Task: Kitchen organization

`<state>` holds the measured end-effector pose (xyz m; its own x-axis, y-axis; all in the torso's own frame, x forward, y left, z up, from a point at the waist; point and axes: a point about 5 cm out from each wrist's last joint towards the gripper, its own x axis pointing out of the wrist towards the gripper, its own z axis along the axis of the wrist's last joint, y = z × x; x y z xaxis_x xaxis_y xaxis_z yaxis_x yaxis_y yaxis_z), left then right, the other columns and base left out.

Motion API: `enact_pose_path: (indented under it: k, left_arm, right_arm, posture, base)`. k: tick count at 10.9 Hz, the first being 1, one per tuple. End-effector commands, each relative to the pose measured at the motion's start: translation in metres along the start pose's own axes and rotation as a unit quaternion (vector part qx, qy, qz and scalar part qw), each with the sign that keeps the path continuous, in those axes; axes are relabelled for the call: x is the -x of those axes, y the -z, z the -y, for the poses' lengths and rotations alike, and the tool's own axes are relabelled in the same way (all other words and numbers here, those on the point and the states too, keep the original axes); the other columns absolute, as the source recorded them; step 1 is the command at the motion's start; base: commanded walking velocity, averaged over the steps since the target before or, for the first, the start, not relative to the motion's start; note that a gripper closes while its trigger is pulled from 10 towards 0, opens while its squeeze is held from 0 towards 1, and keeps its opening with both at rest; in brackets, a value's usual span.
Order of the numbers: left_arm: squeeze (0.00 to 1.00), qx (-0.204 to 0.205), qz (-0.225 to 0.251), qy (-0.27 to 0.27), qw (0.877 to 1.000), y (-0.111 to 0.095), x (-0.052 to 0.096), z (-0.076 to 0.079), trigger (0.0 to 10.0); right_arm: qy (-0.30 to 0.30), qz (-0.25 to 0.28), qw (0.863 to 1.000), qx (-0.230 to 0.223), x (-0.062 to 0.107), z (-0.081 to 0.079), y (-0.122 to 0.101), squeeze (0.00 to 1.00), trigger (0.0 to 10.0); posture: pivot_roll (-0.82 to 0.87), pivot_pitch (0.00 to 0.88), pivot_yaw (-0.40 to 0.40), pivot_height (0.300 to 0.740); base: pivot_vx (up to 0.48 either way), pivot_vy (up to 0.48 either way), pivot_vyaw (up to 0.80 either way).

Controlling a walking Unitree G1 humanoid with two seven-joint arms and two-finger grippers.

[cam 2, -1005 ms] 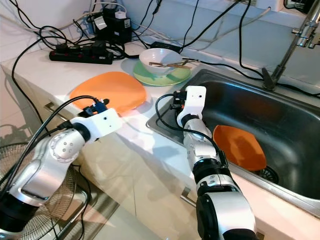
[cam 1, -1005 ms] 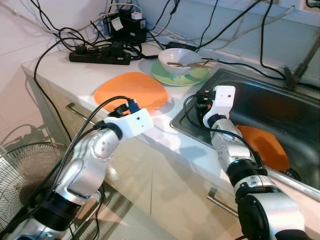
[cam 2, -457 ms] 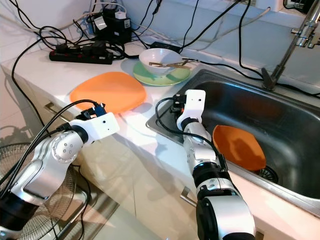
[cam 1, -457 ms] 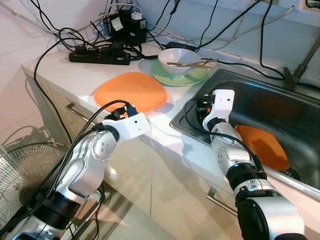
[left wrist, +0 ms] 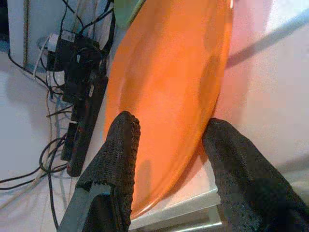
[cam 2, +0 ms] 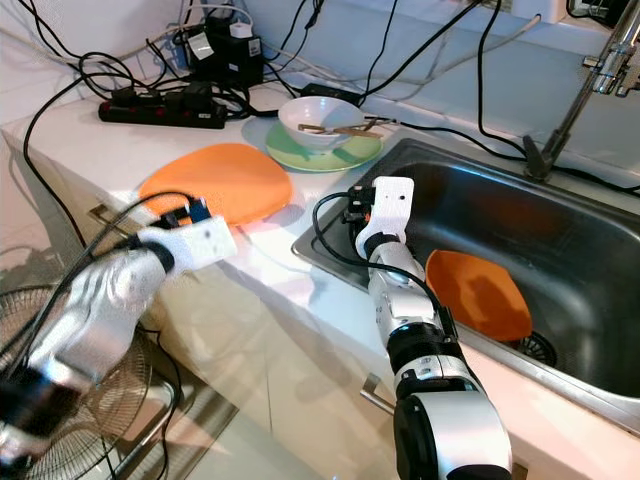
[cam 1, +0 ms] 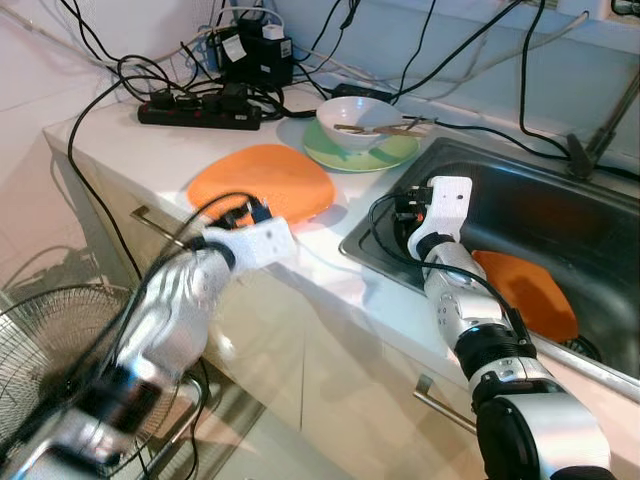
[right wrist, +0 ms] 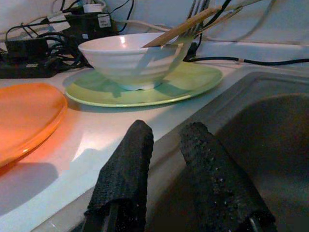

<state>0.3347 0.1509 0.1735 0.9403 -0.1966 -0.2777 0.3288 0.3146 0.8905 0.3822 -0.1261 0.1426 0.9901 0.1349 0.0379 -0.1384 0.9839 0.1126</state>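
Observation:
An orange plate lies flat on the white counter, left of the sink. My left gripper is open at the plate's near edge, with its two black fingers spread to either side of the rim. The left arm is blurred. My right gripper hovers at the sink's left rim with a narrow gap between its fingers and nothing in them. A second orange plate lies in the sink basin. A white bowl with a fork and wooden-handled cutlery stands on a green plate.
A black power strip and tangled cables crowd the counter's back. The faucet rises behind the sink. A floor fan stands to the left below the counter. Cabinet handles jut out under the counter edge.
The left arm has gone blurred and its wrist has shifted slightly left, closer to the orange plate's edge. The right arm has barely moved.

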Motion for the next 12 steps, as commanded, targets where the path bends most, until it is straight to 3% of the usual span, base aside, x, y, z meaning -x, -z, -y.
enact_pose_path:
  k: [1,6,9,12]
  left_arm:
    - [0.0,-0.013,0.004,0.008,1.0,-0.004,-0.003,-0.001,10.0]
    - [0.0,-0.07,-0.004,0.061,0.996,-0.007,-0.02,-0.002,10.0]
    - [0.0,-0.125,-0.049,0.087,0.987,0.009,-0.025,0.007,10.0]
    - [0.0,-0.154,-0.087,0.08,0.981,0.023,-0.029,0.006,10.0]
  right_arm:
    - [0.003,0.004,1.0,0.0,-0.001,0.002,-0.004,0.0,10.0]
    - [0.012,0.005,1.0,0.002,0.001,0.007,-0.004,0.0,10.0]
    - [0.006,0.004,1.0,0.0,0.0,0.003,-0.003,0.0,10.0]
    - [0.002,0.005,1.0,0.0,0.0,0.001,-0.004,0.0,10.0]
  posture:
    - [0.26,0.014,-0.041,0.74]
    - [0.23,0.011,-0.025,0.74]
    - [0.24,0.0,-0.025,0.74]
    - [0.24,0.0,-0.029,0.74]
  base:
    - [0.0,0.0,0.0]
    - [0.0,0.0,0.0]
    - [0.0,0.0,0.0]
    - [0.0,0.0,0.0]
